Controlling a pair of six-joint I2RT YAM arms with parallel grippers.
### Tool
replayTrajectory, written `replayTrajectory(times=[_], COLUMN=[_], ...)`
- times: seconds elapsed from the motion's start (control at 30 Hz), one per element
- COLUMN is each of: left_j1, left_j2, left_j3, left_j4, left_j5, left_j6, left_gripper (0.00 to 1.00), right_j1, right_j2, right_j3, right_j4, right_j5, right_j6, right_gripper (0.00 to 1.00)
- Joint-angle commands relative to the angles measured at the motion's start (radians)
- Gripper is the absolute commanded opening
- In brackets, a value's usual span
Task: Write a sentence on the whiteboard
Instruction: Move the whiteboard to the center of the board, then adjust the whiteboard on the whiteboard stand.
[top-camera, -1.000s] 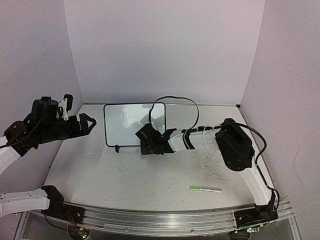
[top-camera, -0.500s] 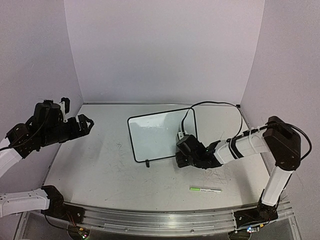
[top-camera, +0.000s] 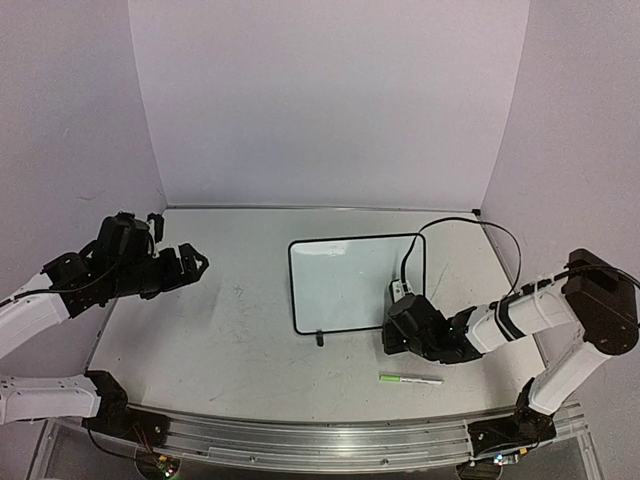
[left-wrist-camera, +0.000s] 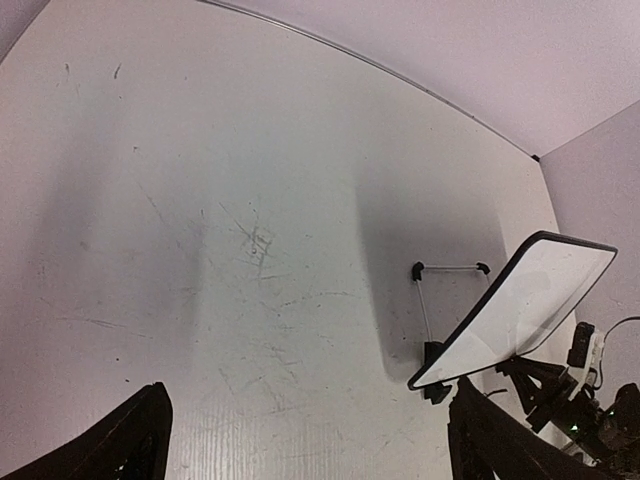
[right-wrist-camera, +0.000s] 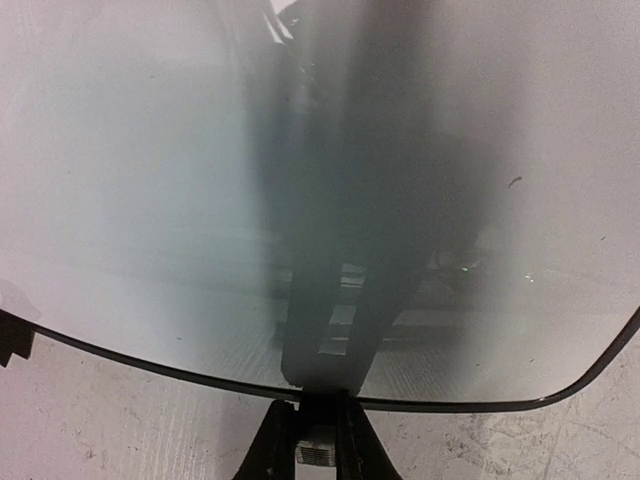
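The whiteboard (top-camera: 345, 282) stands tilted on the table right of centre, its white face inside a thin black frame. No sentence shows on it; the face looks blank. My right gripper (top-camera: 394, 338) is shut on the board's lower right frame edge. In the right wrist view the board (right-wrist-camera: 300, 180) fills the picture, and the right gripper (right-wrist-camera: 320, 408) pinches its black rim at the bottom. My left gripper (top-camera: 196, 264) hovers open over the left of the table, far from the board. In the left wrist view the left gripper (left-wrist-camera: 310, 455) holds nothing, and the board (left-wrist-camera: 530, 305) appears at the right.
A green-capped marker (top-camera: 410, 379) lies on the table near the front edge, just below my right gripper. The right arm's black cable (top-camera: 455, 225) loops above the board's right side. Grey scuff marks (left-wrist-camera: 255, 240) cover the tabletop. Walls close the back and both sides.
My right gripper has dragged the whiteboard from the back centre rightward and nearer the front. My left arm has shifted a little to the right and lower, still open.
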Motion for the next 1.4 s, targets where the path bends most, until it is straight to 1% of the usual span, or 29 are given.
replayTrajectory(times=[0.0,0.07,0.17,0.2,0.27,0.37,0.43,0.53,0.6,0.67,0.8,0.9,1.0,1.03,1.17,1.27,1.37], left_j1=[-0.001,-0.001,-0.001,0.0,0.0,0.0,0.0,-0.001,-0.002,-0.001,-0.002,-0.002,-0.002,-0.002,-0.002,-0.002,-0.002], left_j2=[-0.003,-0.013,-0.027,-0.032,-0.039,-0.048,-0.045,-0.028,-0.018,-0.009,-0.01,-0.013,-0.01,-0.012,-0.035,-0.048,-0.043], left_j3=[-0.023,-0.033,-0.045,-0.049,-0.06,-0.076,-0.086,-0.081,-0.077,-0.07,-0.068,-0.074,-0.082,-0.083,-0.089,-0.097,-0.096], left_j4=[0.087,0.093,0.098,0.099,0.1,0.102,0.11,0.12,0.125,0.126,0.129,0.133,0.135,0.136,0.137,0.14,0.14], left_j5=[0.043,0.042,0.055,0.059,0.061,0.059,0.054,0.066,0.066,0.066,0.074,0.087,0.091,0.096,0.114,0.112,0.113], left_j6=[-0.046,-0.061,-0.08,-0.082,-0.081,-0.089,-0.098,-0.095,-0.082,-0.072,-0.078,-0.078,-0.072,-0.074,-0.093,-0.091,-0.084], left_gripper=[0.97,0.97,0.97,0.97,0.97,0.97,0.97,0.97,0.98,0.98,0.98,0.98,0.98,0.98,0.98,0.98,0.98], right_j1=[0.024,0.039,0.043,0.044,0.044,0.042,0.041,-0.011,-0.082,-0.198,-0.411,-0.543,-0.672,-0.697,-0.715,-0.715,-0.714], right_j2=[-0.011,-0.002,-0.014,-0.024,-0.068,-0.167,-0.254,-0.384,-0.463,-0.524,-0.581,-0.57,-0.495,-0.471,-0.363,-0.288,-0.214], right_j3=[0.046,0.069,0.086,0.089,0.087,0.068,0.061,0.029,-0.002,-0.039,-0.08,-0.101,-0.11,-0.107,-0.085,-0.071,-0.048], right_j4=[0.085,0.053,0.01,-0.002,-0.039,-0.089,-0.155,-0.208,-0.213,-0.213,-0.181,-0.114,-0.042,-0.023,0.071,0.121,0.159], right_j5=[0.058,0.088,0.104,0.108,0.118,0.132,0.165,0.182,0.15,0.087,-0.063,-0.189,-0.367,-0.406,-0.546,-0.571,-0.619], right_j6=[0.061,0.1,0.136,0.14,0.146,0.143,0.149,0.143,0.121,0.088,0.008,-0.048,-0.083,-0.089,-0.11,-0.116,-0.112], right_gripper=[0.06,0.16,0.4,0.47,0.54,0.57,0.61,0.67,0.72,0.76,0.81,0.84,0.84,0.84,0.83,0.84,0.82])
